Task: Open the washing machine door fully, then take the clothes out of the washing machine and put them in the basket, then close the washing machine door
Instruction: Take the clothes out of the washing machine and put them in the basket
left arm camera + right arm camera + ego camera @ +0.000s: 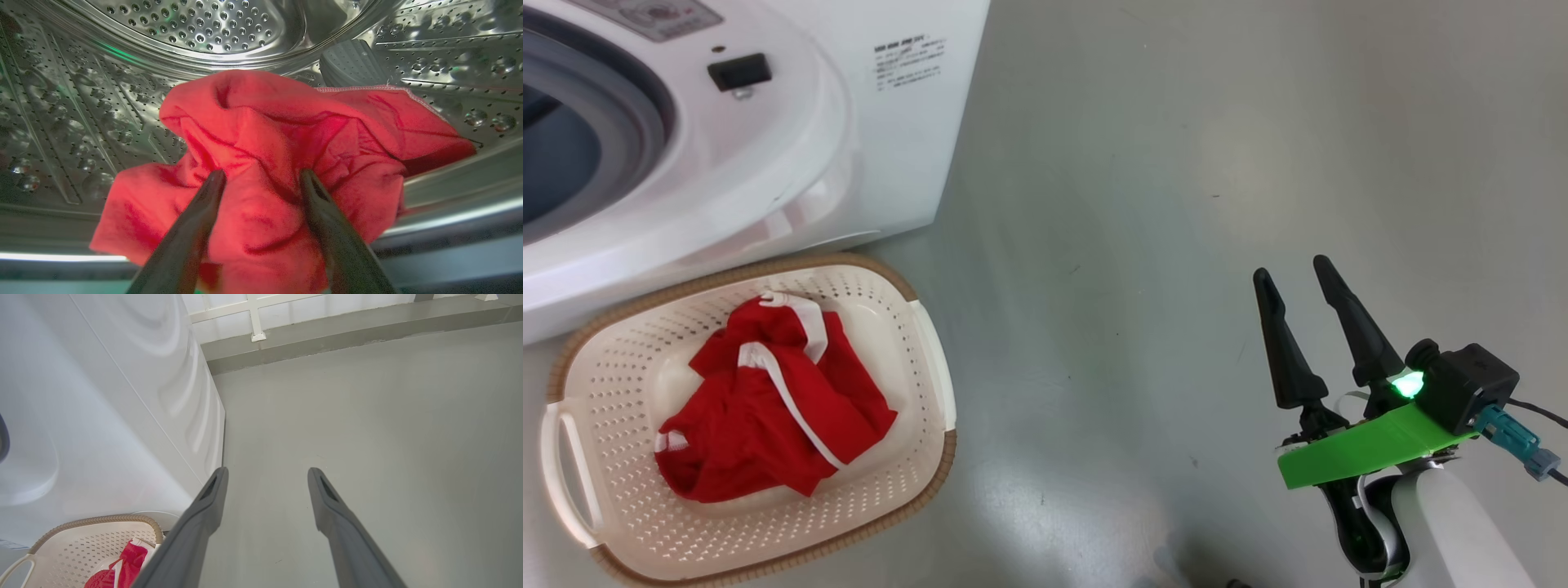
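My left hand (262, 179) is inside the steel drum (196, 28) of the washing machine (907, 122). It is released, with its two dark fingers (192, 232) spread. The tips rest against a crumpled red garment (265, 130), and a fold of the cloth bulges up between them. That garment lies on the drum's lower wall close to the front lip, with one pale stitched hem showing along its upper right edge.

From the head camera, the machine fills the upper left, and the grey rubber ring (637, 114) around its mouth is exposed. The basket (935, 384) sits on the grey floor (1176, 163) just in front of the machine. Its brown rim is close to the machine's base, though I cannot tell whether they touch. A second red garment (768, 408) with white stripes is bunched in the middle of the basket bottom.

My right hand (1292, 269) hangs over bare floor at the lower right, well apart from the basket. It is released and empty, its fingers parted and pointing away from me. Its wrist camera shows the same spread fingers (351, 539) above the floor, with the machine's white side to their left and a corner of the basket below.
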Motion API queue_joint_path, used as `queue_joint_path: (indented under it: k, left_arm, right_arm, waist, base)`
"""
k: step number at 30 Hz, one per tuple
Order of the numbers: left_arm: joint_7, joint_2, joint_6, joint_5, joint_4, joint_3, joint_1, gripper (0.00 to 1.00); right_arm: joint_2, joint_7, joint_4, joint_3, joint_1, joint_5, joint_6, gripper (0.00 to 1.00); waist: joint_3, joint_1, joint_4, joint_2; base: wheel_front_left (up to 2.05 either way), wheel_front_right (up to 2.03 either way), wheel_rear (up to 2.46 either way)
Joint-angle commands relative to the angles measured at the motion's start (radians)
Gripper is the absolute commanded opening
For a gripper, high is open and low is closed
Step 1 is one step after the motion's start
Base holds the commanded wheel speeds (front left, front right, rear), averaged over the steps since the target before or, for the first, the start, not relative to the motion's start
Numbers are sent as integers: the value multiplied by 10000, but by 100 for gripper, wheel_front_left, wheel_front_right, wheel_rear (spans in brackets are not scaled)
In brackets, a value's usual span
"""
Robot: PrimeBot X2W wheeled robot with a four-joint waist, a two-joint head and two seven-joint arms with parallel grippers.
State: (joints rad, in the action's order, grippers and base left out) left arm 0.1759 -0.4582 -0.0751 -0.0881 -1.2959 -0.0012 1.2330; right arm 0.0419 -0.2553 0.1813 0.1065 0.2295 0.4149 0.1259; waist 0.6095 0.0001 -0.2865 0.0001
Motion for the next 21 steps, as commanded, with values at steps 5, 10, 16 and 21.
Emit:
queue_joint_path:
  k: [5, 10, 16, 21]
  left_arm:
    - [-126, -672, -54, 183, 77, 13, -74, 0]
    - [-52, -558, -95, 292, 64, -35, -216, 0]
    - [548, -12, 34, 745, 59, 118, -601, 0]
    - [835, 453, 269, 1084, 410, 217, -1138, 0]
  right_arm:
    - [83, -65, -214, 206, 3, 99, 48, 100]
    - [83, -65, -187, 183, 11, 57, 48, 100]
    - [83, -65, -86, 112, -37, -50, 48, 100]
    - [83, -65, -35, -23, -118, -174, 48, 100]
  waist:
    - [-49, -1, 40, -1]
    - [-145, -1, 117, -1]
    - [-546, -1, 396, -1]
    - [-958, -1, 667, -1]
  base:
    - [0, 0, 0]
    - [0, 0, 0]
    - [0, 0, 0]
    - [0, 0, 0]
